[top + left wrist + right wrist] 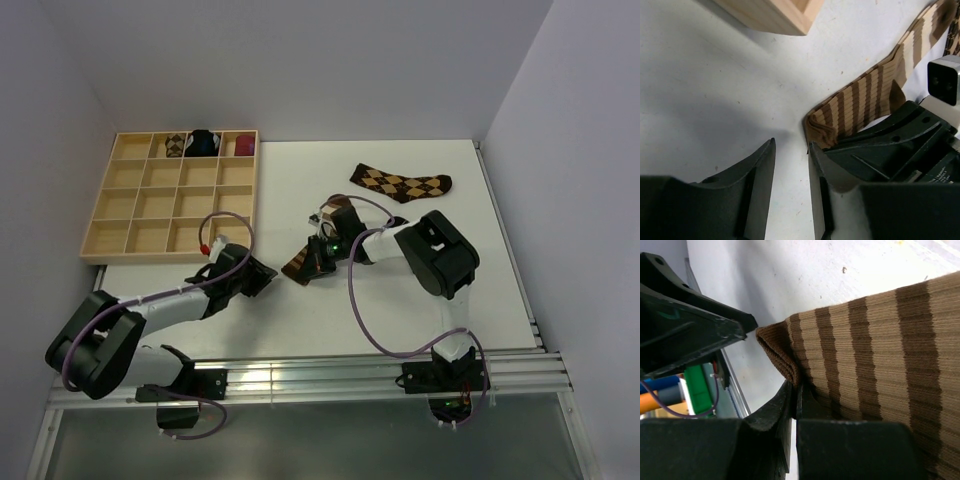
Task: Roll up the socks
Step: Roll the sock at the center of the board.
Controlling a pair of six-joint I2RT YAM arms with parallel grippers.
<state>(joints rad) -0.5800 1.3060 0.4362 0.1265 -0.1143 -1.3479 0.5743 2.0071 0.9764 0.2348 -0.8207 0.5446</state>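
Observation:
The long brown-and-cream striped sock point(297, 267) lies mid-table, mostly under my right arm. My right gripper point(313, 256) is shut on its edge close to the brown cuff point(780, 352), and the striped fabric point(880, 350) spreads to the right. My left gripper point(792, 145) is open with a narrow gap and empty on the bare table, just left of the cuff end point(822, 131). In the top view it sits low by the sock's near end point(260, 277). The brown-and-tan argyle sock point(402, 183) lies flat at the back right. I cannot see the short black sock.
A wooden compartment tray point(130, 215) stands at the back left; its corner point(775, 15) is near my left gripper. Its back row holds an argyle bundle point(176, 146), a black-and-blue bundle point(205, 143) and a maroon bundle point(244, 146). Walls enclose the table.

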